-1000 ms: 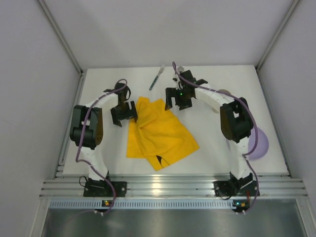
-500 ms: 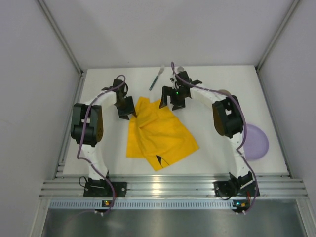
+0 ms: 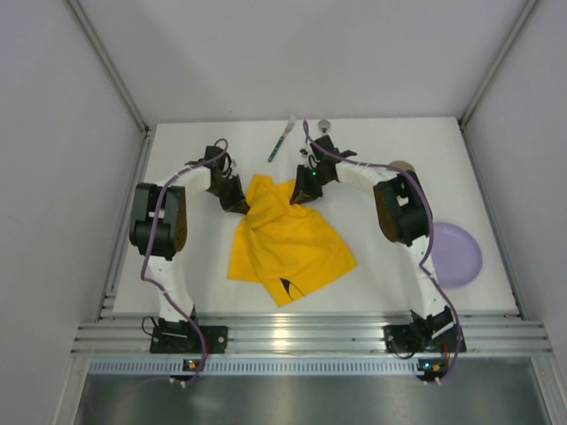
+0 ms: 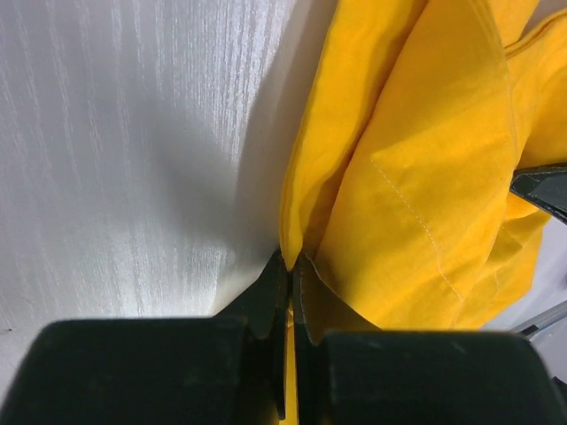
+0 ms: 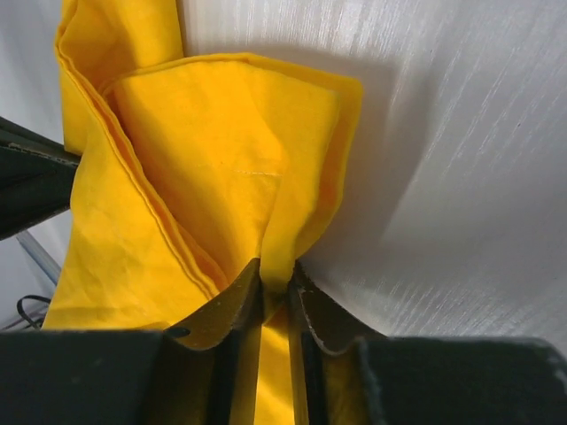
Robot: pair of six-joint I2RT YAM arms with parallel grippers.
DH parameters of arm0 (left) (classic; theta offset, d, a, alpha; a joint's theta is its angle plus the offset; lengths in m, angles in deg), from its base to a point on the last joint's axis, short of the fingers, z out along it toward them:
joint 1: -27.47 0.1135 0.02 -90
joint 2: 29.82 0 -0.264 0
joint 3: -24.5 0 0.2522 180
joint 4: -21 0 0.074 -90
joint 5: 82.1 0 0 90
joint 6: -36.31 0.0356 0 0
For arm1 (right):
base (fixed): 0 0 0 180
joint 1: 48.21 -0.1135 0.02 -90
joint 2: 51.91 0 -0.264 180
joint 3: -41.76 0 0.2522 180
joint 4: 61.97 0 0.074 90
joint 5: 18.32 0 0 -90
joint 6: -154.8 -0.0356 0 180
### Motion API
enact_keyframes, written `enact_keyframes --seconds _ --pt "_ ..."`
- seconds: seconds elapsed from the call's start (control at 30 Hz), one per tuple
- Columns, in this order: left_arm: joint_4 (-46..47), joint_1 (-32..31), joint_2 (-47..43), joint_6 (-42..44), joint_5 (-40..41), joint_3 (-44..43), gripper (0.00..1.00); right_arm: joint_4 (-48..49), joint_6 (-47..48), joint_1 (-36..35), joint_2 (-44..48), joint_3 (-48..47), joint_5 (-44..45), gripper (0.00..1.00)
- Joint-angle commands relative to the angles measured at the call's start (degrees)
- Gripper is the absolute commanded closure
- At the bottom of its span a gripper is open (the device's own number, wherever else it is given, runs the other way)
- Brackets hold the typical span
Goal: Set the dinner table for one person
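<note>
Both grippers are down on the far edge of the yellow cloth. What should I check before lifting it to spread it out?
1. Left gripper shut on yellow cloth: ok, fabric is pinched between the fingers.
2. Right gripper closing on the cloth: ok, a fold sits between its fingers.
3. Grips spaced apart along the far edge: ok.
4. Cloth lying flat: not ok, rumpled and folded over.
5. Number of layers in each pinch: cannot tell.
6. Purple plate and slim utensil apart from the cloth on the dinner table: ok.
</note>
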Motion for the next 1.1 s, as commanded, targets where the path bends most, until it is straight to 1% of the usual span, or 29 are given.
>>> enact_keyframes --seconds 0.0,0.03,0.1,0.13,0.17,0.23,0.43,0.53,0.6,0.7,0.73,0.8,0.83,0.87,0.9,0.93,0.97,1.0,1.07 --pt "-0.29 -0.27 2.67 0.65 3.53 0.76 1.00 0.49 1.02 -0.27 0.29 0.91 -0.43 0.84" --pt "-1.17 -0.27 2.58 0.73 4.15 0.50 1.00 0.32 1.37 0.08 0.64 1.17 -0.43 0.85" --pt "-2.49 -0.19 2.23 0.65 7.13 0.06 1.00 -0.73 2.51 0.52 2.13 1.53 0.53 0.90" --pt "-3.62 -0.01 1.62 0.65 8.27 -0.03 1.00 -1.26 3.13 1.04 3.53 1.79 1.75 0.90" --pt "-4.33 0.16 1.00 0.47 11.16 -0.03 1.00 -3.00 4.35 1.31 4.33 2.05 2.81 0.92" --pt "-6.17 1.22 -1.36 0.21 13.20 0.32 1.00 -4.95 5.68 2.45 7.56 3.54 5.61 0.95" --pt "-9.78 5.35 -8.13 2.48 19.79 2.60 1.00 -5.30 10.07 5.61 18.38 11.71 10.98 0.98" --pt "-10.93 6.49 -11.56 3.81 24.35 4.18 1.00 -7.41 13.06 6.23 20.67 12.16 14.05 1.00" --pt "-10.93 7.28 -13.32 3.98 25.24 5.50 1.00 -7.59 14.12 6.84 21.64 12.51 15.38 1.00" --pt "-12.42 7.64 -13.86 3.98 28.75 5.77 1.00 -9.96 15.08 7.46 22.18 11.55 20.82 1.00" --pt "-12.60 7.64 -13.86 4.07 29.89 5.60 1.00 -11.62 15.26 7.64 22.09 10.85 24.93 1.00" --pt "-12.95 7.64 -13.95 4.42 31.39 4.98 1.00 -12.86 15.88 8.25 22.09 10.49 28.37 1.00" --pt "-13.30 7.64 -13.77 4.60 32.10 4.55 1.00 -14.61 15.70 8.43 21.83 10.14 32.83 1.00" --pt "-13.65 7.64 -13.51 4.77 33.67 3.15 1.00 -14.97 15.70 8.78 21.82 10.14 33.92 1.00" --pt "-14.52 7.64 -12.81 5.39 35.16 1.05 1.00 -15.85 15.27 9.39 21.74 10.31 36.89 1.00" --pt "-15.23 7.64 -12.19 5.65 35.18 1.03 1.00 -16.12 15.26 9.74 21.65 10.40 37.70 1.00" --pt "-15.85 7.64 -11.66 5.83 36.22 -1.24 1.00 -15.94 15.35 10.18 21.56 10.58 37.80 1.00" --pt "-16.55 7.64 -10.96 5.83 38.23 -2.56 0.96 -15.77 15.18 10.97 21.47 10.67 37.97 1.00" --pt "-19.61 7.64 -8.68 5.04 39.48 -6.07 0.81 -15.59 14.91 11.24 20.25 9.18 37.72 1.00"
